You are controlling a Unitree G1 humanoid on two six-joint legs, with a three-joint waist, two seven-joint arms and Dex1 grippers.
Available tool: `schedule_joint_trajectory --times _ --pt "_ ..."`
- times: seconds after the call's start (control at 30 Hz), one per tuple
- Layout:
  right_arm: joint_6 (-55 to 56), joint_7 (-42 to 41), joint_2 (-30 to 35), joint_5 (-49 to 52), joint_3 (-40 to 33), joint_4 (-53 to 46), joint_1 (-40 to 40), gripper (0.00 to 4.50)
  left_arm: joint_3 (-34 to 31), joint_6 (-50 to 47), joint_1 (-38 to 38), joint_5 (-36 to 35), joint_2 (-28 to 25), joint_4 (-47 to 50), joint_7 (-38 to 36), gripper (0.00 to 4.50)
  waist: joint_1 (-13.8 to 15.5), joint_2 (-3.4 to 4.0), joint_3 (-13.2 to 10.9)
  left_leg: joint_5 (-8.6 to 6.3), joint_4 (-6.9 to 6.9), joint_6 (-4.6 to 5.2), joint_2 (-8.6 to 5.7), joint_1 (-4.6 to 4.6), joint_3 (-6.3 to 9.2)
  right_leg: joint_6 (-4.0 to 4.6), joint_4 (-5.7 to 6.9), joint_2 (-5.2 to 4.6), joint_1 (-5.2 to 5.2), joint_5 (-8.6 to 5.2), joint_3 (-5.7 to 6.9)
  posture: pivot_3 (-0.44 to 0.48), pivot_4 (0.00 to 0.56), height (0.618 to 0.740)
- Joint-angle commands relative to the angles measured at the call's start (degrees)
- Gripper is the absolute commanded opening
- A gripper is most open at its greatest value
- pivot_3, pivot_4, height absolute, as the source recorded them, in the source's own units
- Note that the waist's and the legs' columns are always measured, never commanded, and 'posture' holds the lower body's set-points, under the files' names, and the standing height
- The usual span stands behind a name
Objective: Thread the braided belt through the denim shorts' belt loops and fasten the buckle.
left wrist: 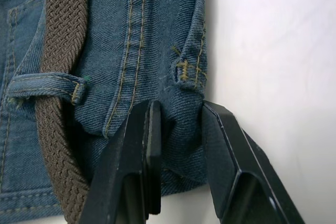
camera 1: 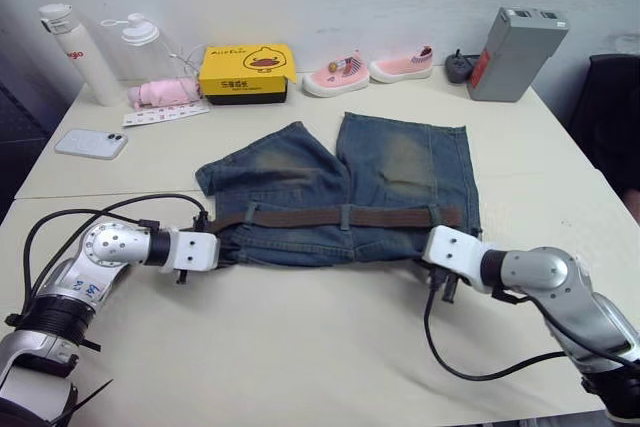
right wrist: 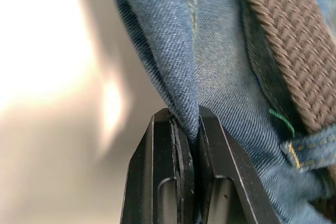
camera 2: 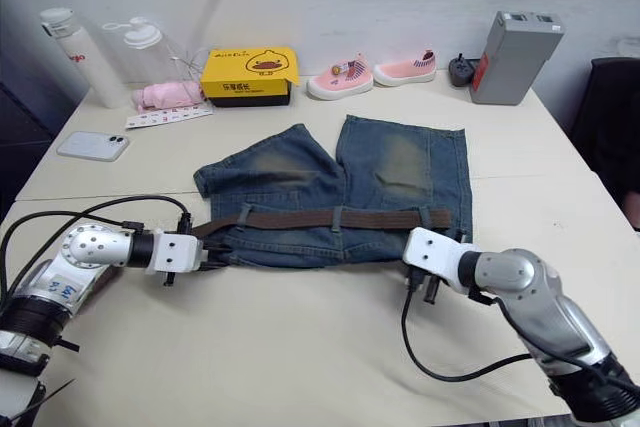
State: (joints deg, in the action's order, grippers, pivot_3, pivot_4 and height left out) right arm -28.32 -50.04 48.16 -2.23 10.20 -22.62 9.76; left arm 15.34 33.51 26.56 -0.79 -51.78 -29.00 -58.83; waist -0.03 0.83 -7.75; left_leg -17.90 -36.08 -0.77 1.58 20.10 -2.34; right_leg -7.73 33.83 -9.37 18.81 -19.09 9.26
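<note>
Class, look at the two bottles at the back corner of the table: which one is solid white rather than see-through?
The outer bottle, nearest the table's left edge: its body is opaque white with red lettering. Its neighbour, beside the yellow box, is clear plastic.

A pale tabletop lies bare in front of the denim shorts, so the near half offers open room, crossed only by loose black cables near each arm. The left gripper straddles the waistband corner, fingers parted around the cloth. The right gripper is pinched tight on a fold at the opposite corner. The braided belt runs along the waistband between them. To the left of the shorts, a phone lies flat with bare table around it. The far edge is crowded: bottles, a yellow box, pink shoes, a grey battery pack.
</note>
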Motion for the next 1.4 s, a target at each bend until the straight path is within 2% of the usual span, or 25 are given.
schedule_joint_trajectory --times 0.03,0.27,0.37,0.4,0.5,0.63,0.67,0.7,0.73,0.77,0.8,0.87,0.9,0.93,0.97,1.1,1.2,1.4 --pt "-0.71 0.30 -0.69 -0.31 1.12 -2.73 -0.11 0.02 0.06 0.80 -0.52 3.89 0.08 -2.73 0.21 1.37 0.01 -0.01 0.01 0.00 0.00 0.00 0.00 0.00 -0.02 0.00 0.00 0.00 0.00 0.00 0.01 0.000 0.150 0.683" --pt "0.32 2.45 0.58 -3.39 1.11 -0.37 -1.06 0.02 -2.02 -3.97 -3.45 -0.75 1.93 3.69 -2.15 1.37 0.01 0.06 0.07 0.00 0.00 -0.01 0.01 -0.01 -0.11 0.00 0.03 -0.01 0.00 0.00 0.00 0.000 0.150 0.683" --pt "1.12 2.64 1.21 -3.95 0.56 0.63 -1.36 0.02 -2.52 -5.15 -4.55 -0.23 2.25 5.94 -2.24 1.37 0.02 0.00 0.08 -0.01 -0.01 0.00 -0.01 0.00 -0.11 0.00 0.02 -0.03 0.00 0.00 0.01 0.000 0.150 0.683" --pt "1.56 2.59 1.41 -4.06 0.43 0.94 -1.50 0.00 -2.48 -5.59 -5.20 -0.16 2.50 6.86 -2.21 1.89 0.03 -0.03 0.10 -0.02 -0.01 0.01 -0.02 0.00 -0.12 0.00 0.02 -0.04 -0.01 0.00 0.00 0.000 0.150 0.683" --pt "1.85 2.21 1.12 -3.44 0.28 0.79 -1.77 0.00 -1.91 -5.32 -7.05 1.72 2.82 7.85 -1.63 2.76 0.06 -0.06 0.13 -0.03 -0.01 0.02 -0.02 -0.02 -0.12 0.00 0.01 -0.06 -0.03 0.00 0.01 0.000 0.150 0.683" --pt "-0.97 2.59 -0.51 -0.62 -2.33 -1.71 -2.11 0.00 -5.00 -11.36 -9.48 -2.90 3.32 12.58 -2.27 4.47 0.05 -0.01 0.17 -0.08 -0.01 0.04 0.00 -0.02 -0.09 0.00 0.00 -0.07 -0.04 0.00 0.00 0.000 0.150 0.683" --pt "-2.90 2.39 -1.37 1.74 -4.26 -2.80 -2.14 0.00 -5.50 -11.98 -10.12 -2.93 2.66 13.87 -2.58 4.47 0.05 -0.01 0.17 -0.09 -0.01 0.04 0.01 -0.02 -0.07 0.00 0.00 -0.07 -0.04 0.00 0.00 0.000 0.150 0.683" --pt "-5.09 1.81 -1.99 4.44 -6.49 -4.03 -2.10 0.86 -6.10 -12.23 -10.75 -2.74 1.77 15.22 -2.71 4.50 0.06 -0.03 0.12 -0.09 -0.01 0.04 0.00 -0.02 -0.06 0.00 0.00 -0.07 -0.04 0.00 0.00 0.000 0.150 0.683" --pt "-7.04 1.14 -2.16 6.77 -8.66 -5.16 -2.02 1.22 -6.83 -12.89 -11.49 -2.91 0.83 16.94 -3.03 4.50 0.06 0.02 0.09 -0.09 -0.01 0.04 0.02 0.00 -0.01 0.00 -0.02 -0.07 -0.03 0.00 0.01 0.000 0.150 0.683" --pt "-10.17 -0.04 -2.09 10.27 -11.98 -6.01 -1.17 1.83 -7.99 -14.78 -12.39 -4.59 -0.08 19.56 -3.74 4.50 0.08 0.02 0.07 -0.10 -0.02 0.05 0.01 0.00 0.02 0.00 -0.02 -0.08 -0.03 0.00 -0.01 0.000 0.150 0.683" --pt "-12.21 -0.78 -1.86 12.51 -14.07 -6.47 -0.54 2.12 -8.79 -16.21 -12.97 -5.83 -0.61 21.35 -4.22 4.50 0.07 0.01 0.02 -0.10 -0.01 0.05 0.01 0.01 0.04 0.00 -0.03 -0.08 -0.03 0.00 -0.01 0.000 0.150 0.683" --pt "-20.05 -1.68 -2.67 20.39 -20.27 -5.37 4.94 3.09 -10.43 -20.42 -13.70 -8.52 -1.44 25.79 -4.79 4.50 -0.13 0.10 -0.23 -0.11 -0.02 0.06 0.04 0.02 0.12 0.01 -0.04 -0.08 -0.03 0.01 -0.01 0.000 0.150 0.683" --pt "-23.68 -1.50 -2.60 22.74 -21.79 -3.71 8.00 3.77 -10.93 -22.03 -13.84 -9.23 -1.58 27.45 -4.77 4.50 -0.12 0.13 -0.28 -0.11 -0.02 0.06 0.06 0.01 0.13 0.07 -0.04 -0.08 -0.01 0.05 -0.07 0.000 0.150 0.683" --pt "-25.91 -1.36 -2.36 24.08 -22.50 -2.16 10.20 3.92 -11.21 -23.27 -13.91 -9.66 -1.61 28.71 -4.73 4.50 -0.10 0.13 -0.30 -0.11 -0.03 0.06 0.07 0.01 0.13 0.08 -0.04 -0.08 -0.01 0.07 -0.07 0.000 0.150 0.683" --pt "-27.57 -1.16 -2.04 24.93 -22.65 -0.59 11.99 4.48 -11.36 -24.34 -13.95 -9.91 -1.47 29.75 -4.73 4.50 -0.07 0.13 -0.30 -0.11 -0.04 0.06 0.09 0.00 0.16 0.09 -0.03 -0.07 -0.01 0.08 -0.05 0.000 0.150 0.683" --pt "-37.78 2.99 -3.26 27.13 -22.05 6.01 19.14 4.48 -11.76 -26.88 -14.44 -9.78 -0.72 32.16 -4.26 4.50 0.01 0.11 -0.28 -0.13 0.02 0.05 0.10 0.01 0.18 0.09 -0.08 -0.07 -0.01 0.08 -0.03 0.000 0.150 0.683" --pt "-46.80 6.82 -8.33 28.66 -22.36 16.29 24.89 4.48 -11.79 -27.12 -15.33 -8.69 0.07 33.07 -3.13 4.50 -0.04 0.11 -0.29 -0.13 0.00 0.06 0.05 0.08 0.09 0.10 -0.09 -0.10 0.03 0.08 -0.02 0.000 0.150 0.683" --pt "-47.51 8.25 -8.23 27.83 -18.39 21.88 25.25 4.48 -12.27 -27.69 -16.45 -8.34 0.47 34.28 -2.45 4.50 0.14 0.16 -0.30 -0.13 0.00 0.06 0.02 0.16 -0.13 0.10 -0.05 -0.10 0.07 0.08 0.01 0.000 0.150 0.683"
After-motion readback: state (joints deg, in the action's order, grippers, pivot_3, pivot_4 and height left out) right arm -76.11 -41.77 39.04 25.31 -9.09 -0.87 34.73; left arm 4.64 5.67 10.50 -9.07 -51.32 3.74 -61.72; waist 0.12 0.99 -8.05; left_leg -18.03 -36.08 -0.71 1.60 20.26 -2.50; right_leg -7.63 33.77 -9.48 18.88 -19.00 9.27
